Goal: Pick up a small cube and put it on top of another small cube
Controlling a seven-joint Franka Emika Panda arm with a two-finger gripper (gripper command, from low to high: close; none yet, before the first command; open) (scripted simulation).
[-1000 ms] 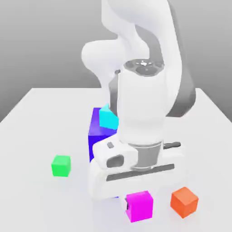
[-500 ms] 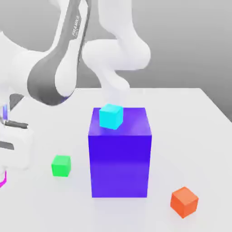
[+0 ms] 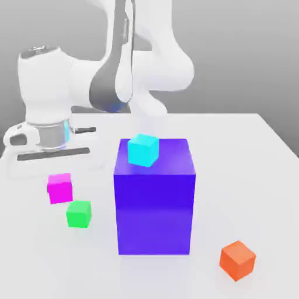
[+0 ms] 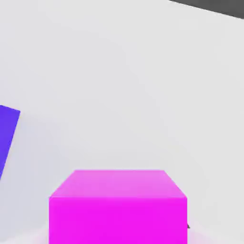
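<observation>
Exterior view is showing you the arm's hand at the exterior view's left, with the fingers (image 3: 58,181) pinching the magenta-pink cube (image 3: 60,188) and carrying it above the white table (image 3: 245,152). That cube is hanging just above and slightly to the exterior view's left of the green cube (image 3: 78,214), which is sitting on the table. A cyan cube (image 3: 143,149) is resting on top of the big blue-purple block (image 3: 155,210), and an orange cube (image 3: 237,260) is lying near the front.
</observation>
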